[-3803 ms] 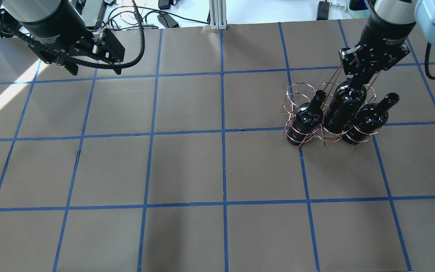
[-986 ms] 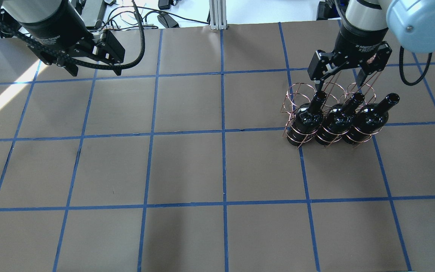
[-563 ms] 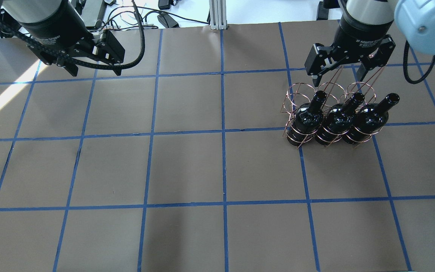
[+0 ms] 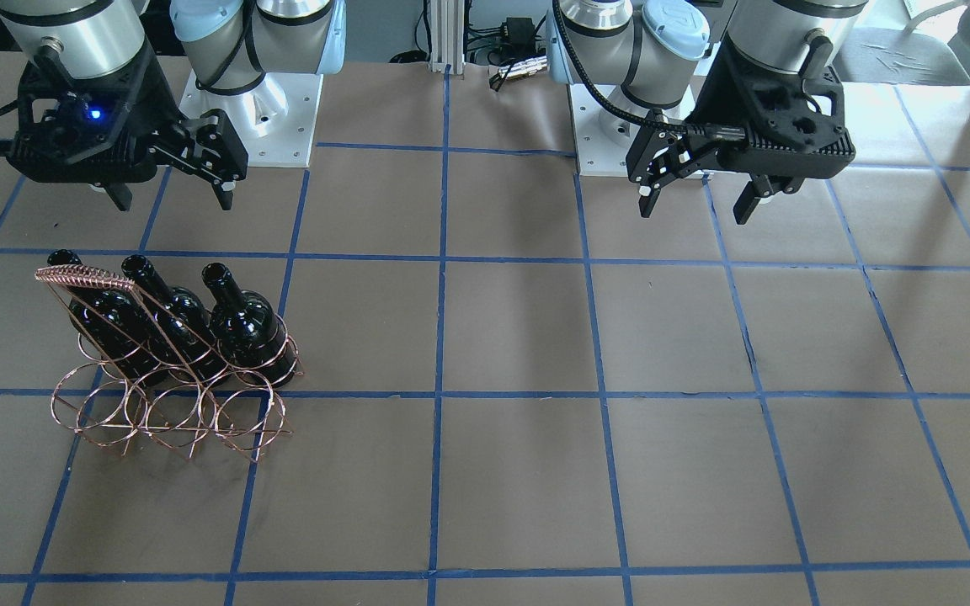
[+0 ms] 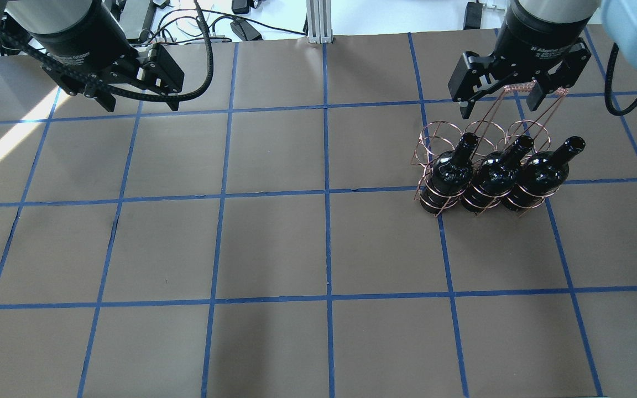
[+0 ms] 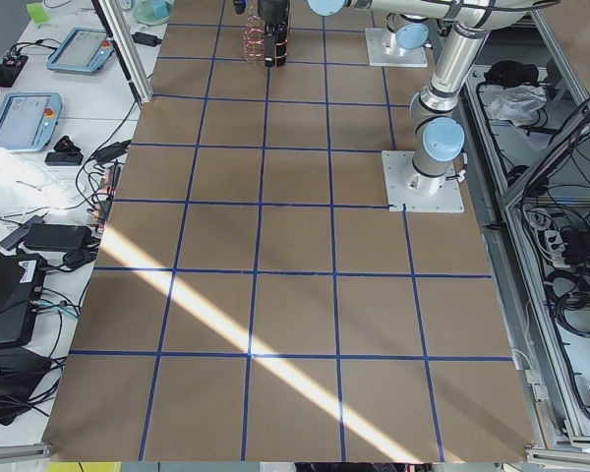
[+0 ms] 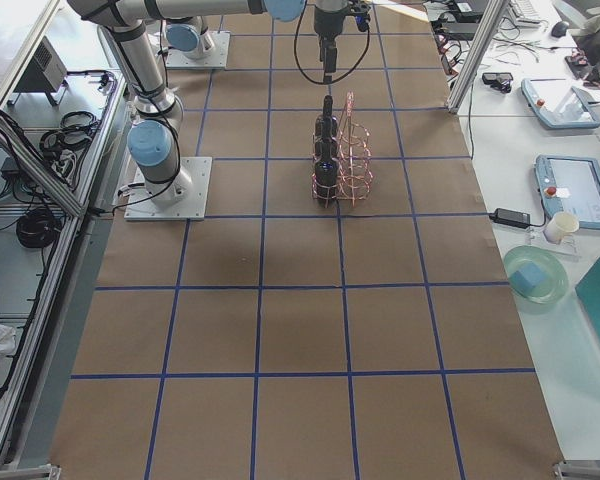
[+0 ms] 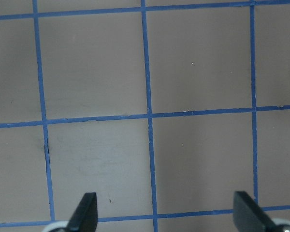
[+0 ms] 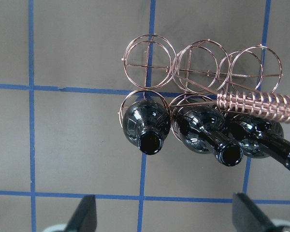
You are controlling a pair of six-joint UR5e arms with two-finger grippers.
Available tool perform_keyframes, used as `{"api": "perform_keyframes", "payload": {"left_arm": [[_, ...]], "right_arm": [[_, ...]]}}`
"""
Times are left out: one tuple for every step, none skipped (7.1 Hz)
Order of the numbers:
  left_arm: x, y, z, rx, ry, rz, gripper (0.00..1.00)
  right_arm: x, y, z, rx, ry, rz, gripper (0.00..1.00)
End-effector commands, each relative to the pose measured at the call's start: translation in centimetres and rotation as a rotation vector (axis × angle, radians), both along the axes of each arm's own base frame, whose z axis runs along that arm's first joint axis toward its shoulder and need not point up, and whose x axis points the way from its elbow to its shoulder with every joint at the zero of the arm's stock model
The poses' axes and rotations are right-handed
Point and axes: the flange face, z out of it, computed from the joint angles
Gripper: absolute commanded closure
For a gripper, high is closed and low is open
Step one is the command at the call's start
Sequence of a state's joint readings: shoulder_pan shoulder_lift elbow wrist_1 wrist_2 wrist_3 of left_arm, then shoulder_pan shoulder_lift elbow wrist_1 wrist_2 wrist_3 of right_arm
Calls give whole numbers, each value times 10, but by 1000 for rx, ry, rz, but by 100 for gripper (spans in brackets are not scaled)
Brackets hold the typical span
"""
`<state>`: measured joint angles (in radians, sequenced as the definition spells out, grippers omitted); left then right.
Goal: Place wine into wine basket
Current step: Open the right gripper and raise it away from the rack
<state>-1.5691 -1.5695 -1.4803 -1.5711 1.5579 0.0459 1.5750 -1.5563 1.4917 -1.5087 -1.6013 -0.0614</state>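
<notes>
Starting from the wine basket [image 9: 146, 64], where do we find the wine [image 5: 494, 176]?

Upright in the middle ring of the basket's row on the robot's side, neck up. A second bottle [image 5: 452, 172] and a third bottle [image 5: 542, 176] stand in the rings on either side of it. The basket's far row holds no bottle.

Which gripper do we count as nearer?

The right gripper [image 5: 500, 108]. It hangs above the basket with its fingers spread wide and nothing between them. Its wrist view looks down on the three open mouths, so the wine's long axis points up toward it. The left gripper [image 5: 139, 102] is spread as well and holds nothing, well apart from the basket, over the brown table [image 5: 274, 249].

So what does the next move turn on?

We judge the wine already seated, so little is left but drawing the right arm away. What matters is the handle [image 9: 253, 102]. It rises slanted from the basket, and in the overhead view its wrapped top shows between the spread fingers. We cannot tell how much height separates them, though the side view suggests they are apart. A straight lift away from the basket should keep the fingers off the wire. A sideways sweep might hook it and tip three glossy bottles.

And the surface?

A flat brown sheet with a blue tape grid [image 5: 327, 190] lies under the basket, and a wide stretch of it runs from the basket toward the left gripper.
</notes>
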Motion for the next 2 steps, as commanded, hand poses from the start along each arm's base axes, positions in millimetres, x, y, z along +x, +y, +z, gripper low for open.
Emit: {"api": "perform_keyframes", "payload": {"left_arm": [[0,1,1,0,-1,1,0],[0,0,0,-2,2,0,0]], "right_arm": [[0,0,-5,12,12,2,0],[1,1,-9,21,-1,2,0]]}}
